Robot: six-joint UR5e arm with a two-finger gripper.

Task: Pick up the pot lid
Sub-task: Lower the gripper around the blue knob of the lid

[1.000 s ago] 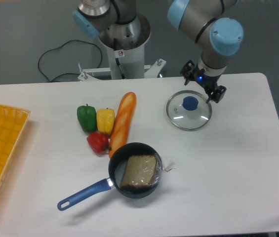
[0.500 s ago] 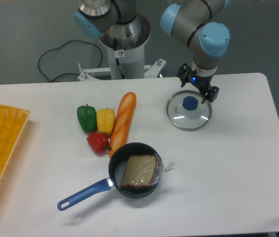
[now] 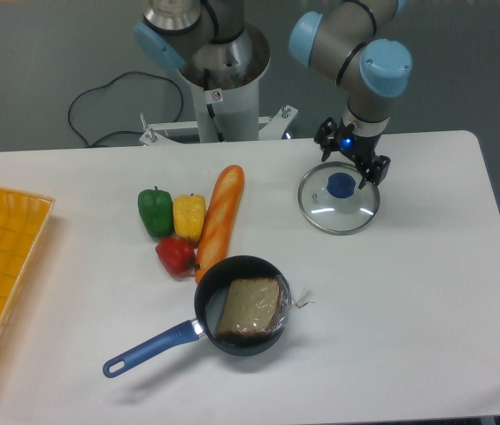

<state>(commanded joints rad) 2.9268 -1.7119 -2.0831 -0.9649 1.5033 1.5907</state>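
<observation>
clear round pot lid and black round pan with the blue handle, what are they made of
The clear round pot lid looks like smooth glass or clear plastic, as the white table shows through; its blue knob may be plastic. The black round pan seems dark-coated metal by its thin wall; its blue handle could be plastic or painted metal.

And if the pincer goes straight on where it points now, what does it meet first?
Probably the blue knob of the pot lid, just below the pincer in the picture; one view leaves depth unclear.
</observation>
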